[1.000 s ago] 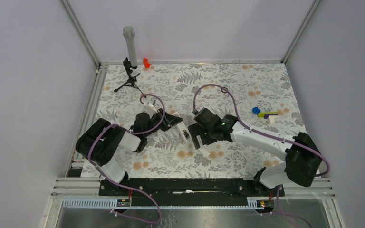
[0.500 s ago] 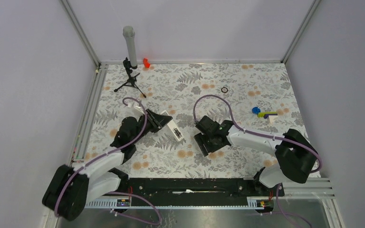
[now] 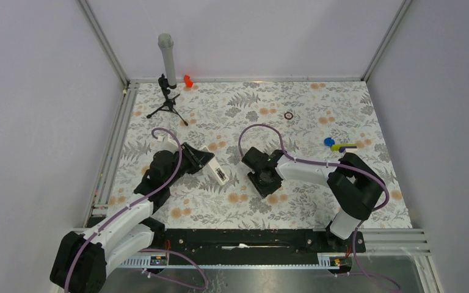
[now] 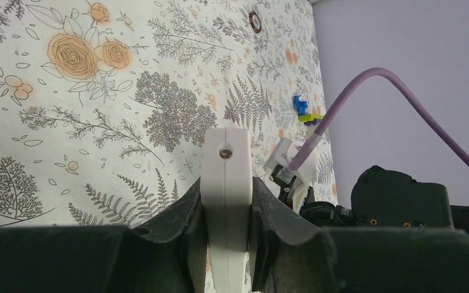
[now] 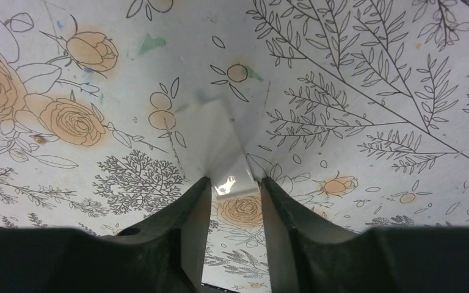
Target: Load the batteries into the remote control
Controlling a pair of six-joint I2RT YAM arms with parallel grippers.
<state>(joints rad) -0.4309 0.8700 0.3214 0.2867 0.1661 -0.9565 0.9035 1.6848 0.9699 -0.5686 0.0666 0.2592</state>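
Observation:
The remote control (image 3: 217, 173) is a slim white bar held battery-side up well above the floral table, and my left gripper (image 3: 200, 160) is shut on it. In the left wrist view the remote control (image 4: 226, 165) stands between both black fingers of the left gripper (image 4: 226, 189). My right gripper (image 3: 267, 183) points down at the table to the right of the remote. Its jaws (image 5: 235, 183) press on both edges of a short white strip (image 5: 220, 140) lying flat on the cloth. The batteries do not show in any view.
A small tripod with a grey tube (image 3: 166, 79) and a red piece (image 3: 187, 80) stand at the back left. A dark ring (image 3: 289, 115) lies at the back middle, and a blue-and-yellow toy piece (image 3: 336, 145) at the right. Metal rails edge the table.
My right gripper has come down over the short white strip and narrowed its jaws onto it. My left arm has swung left, carrying the remote slightly left.

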